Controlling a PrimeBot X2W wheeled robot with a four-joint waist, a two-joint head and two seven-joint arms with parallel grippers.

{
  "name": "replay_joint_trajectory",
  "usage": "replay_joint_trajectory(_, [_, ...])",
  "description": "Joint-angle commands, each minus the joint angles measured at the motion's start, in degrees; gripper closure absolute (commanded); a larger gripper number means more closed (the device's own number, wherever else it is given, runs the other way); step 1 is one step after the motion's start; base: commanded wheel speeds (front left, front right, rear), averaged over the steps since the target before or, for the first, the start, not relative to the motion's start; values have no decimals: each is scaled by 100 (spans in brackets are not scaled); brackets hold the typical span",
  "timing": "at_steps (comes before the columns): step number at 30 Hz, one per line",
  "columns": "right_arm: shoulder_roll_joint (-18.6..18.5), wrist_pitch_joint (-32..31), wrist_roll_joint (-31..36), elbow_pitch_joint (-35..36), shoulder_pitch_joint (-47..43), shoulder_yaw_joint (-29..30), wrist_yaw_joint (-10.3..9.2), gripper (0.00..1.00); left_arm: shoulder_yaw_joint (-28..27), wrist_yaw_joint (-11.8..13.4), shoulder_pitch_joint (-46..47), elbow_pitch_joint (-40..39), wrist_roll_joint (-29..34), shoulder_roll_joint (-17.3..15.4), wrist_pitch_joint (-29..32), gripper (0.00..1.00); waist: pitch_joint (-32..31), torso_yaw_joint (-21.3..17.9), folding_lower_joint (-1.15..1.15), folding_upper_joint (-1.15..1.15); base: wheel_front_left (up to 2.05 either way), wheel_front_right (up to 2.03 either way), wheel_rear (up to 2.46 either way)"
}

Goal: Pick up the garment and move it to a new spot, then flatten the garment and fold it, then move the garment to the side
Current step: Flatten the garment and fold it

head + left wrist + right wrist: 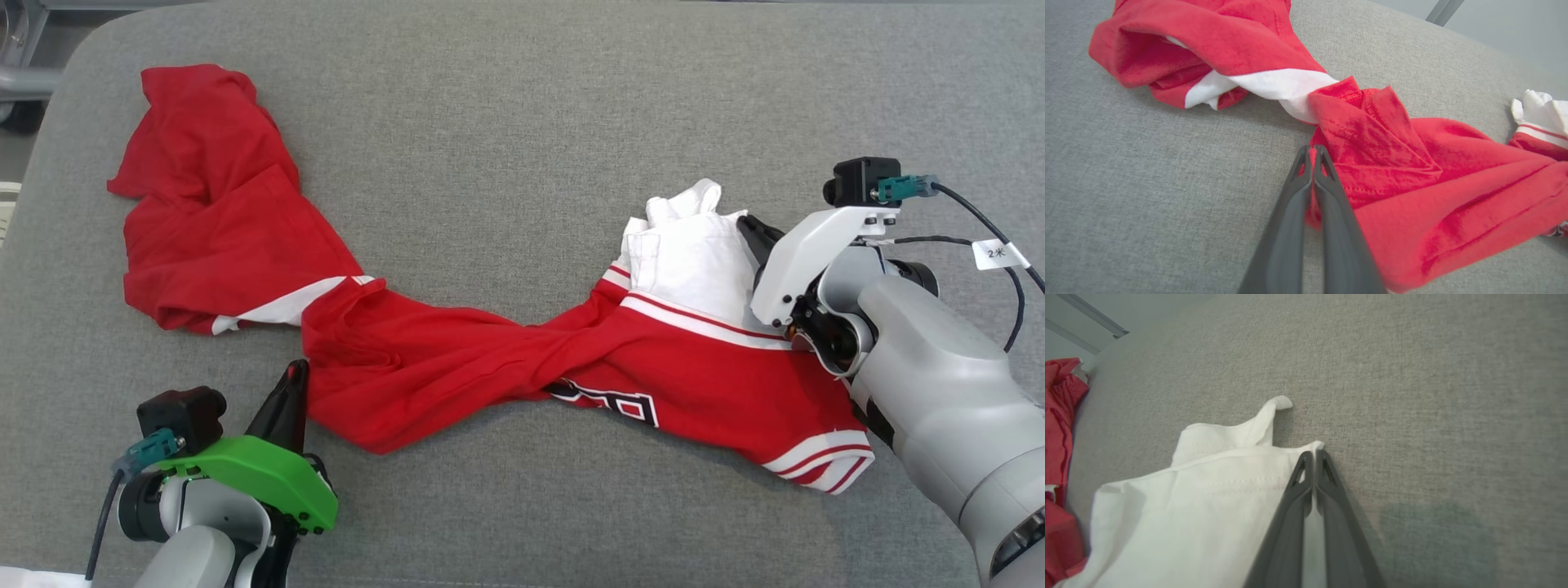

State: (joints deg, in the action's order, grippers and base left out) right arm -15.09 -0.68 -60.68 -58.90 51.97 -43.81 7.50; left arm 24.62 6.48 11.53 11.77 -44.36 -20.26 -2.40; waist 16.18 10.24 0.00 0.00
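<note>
A red garment (457, 359) with white trim lies twisted across the grey cushioned surface (522, 106), stretching from far left to near right. My left gripper (292, 384) is shut on a red fold at the garment's near-left edge; the left wrist view has red cloth pinched between the fingertips of the left gripper (1313, 152). The right gripper (755, 233) is shut on the white part of the garment (694, 253) at the right. In the right wrist view the right gripper (1314, 455) pinches the edge of the white cloth (1208, 498).
The grey surface extends well beyond the garment on the far side and to the right. Its rounded far-left corner (90, 49) drops off to the floor and some metal framing (24, 77). A cable (992, 229) with a white tag hangs off my right wrist.
</note>
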Motion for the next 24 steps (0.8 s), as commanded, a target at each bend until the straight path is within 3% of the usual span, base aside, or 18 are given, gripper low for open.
replay_joint_trajectory(1, [-35, 58, -51, 24, -21, -34, -1, 100, -2, 2, 66, 29, -59, -12, -35, 100, -21, -17, 0, 0, 0, 0, 0])
replay_joint_trajectory(15, [-307, 987, -226, 326, -129, -121, -2, 100, -38, 66, -101, -16, -35, -57, -189, 100, -374, -105, 0, 0, 0, 0, 0])
replay_joint_trajectory(24, [-625, 1571, -118, 1112, -531, 27, -2, 100, -114, 171, -320, -255, 4, -153, -362, 100, -795, -326, 0, 0, 0, 0, 0])
